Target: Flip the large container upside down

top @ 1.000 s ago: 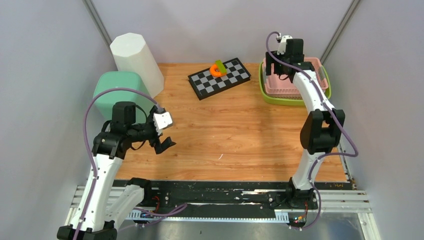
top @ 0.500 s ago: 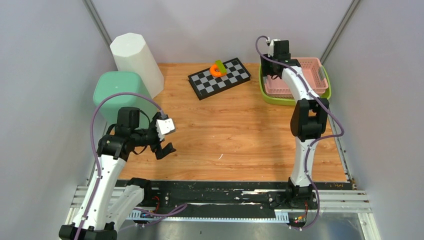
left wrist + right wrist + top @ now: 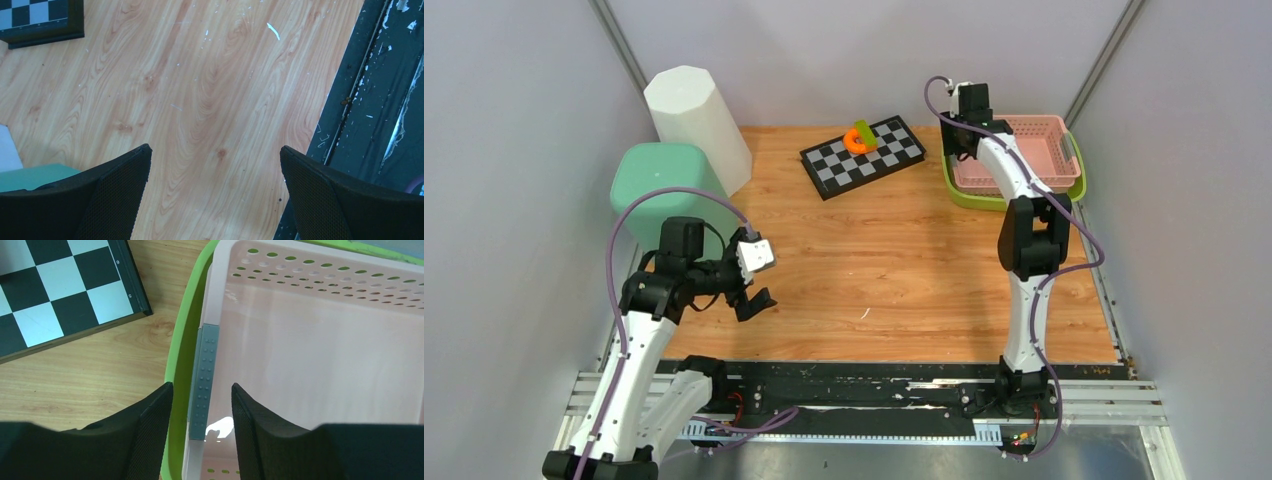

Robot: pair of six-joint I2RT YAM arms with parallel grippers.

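Right claw (image 3: 201,405) astride pink basket (image 3: 320,355) rim

Top external view high behind the arm bases, looking down on the whole table (image 3: 904,270), left wrist close over bare wood, right wrist close above the green container (image 3: 181,340) rim, chessboard (image 3: 864,155) at upper left of both wrist frames

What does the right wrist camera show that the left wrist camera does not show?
Only the right wrist view: a pink basket sitting inside a green tray, and the half-open right gripper with a gray strip on the basket's rim between its fingers. Only the left wrist view: the open left gripper, the black rail at the table edge and a corner of a mint bin. Both: the wooden table and part of the chessboard.
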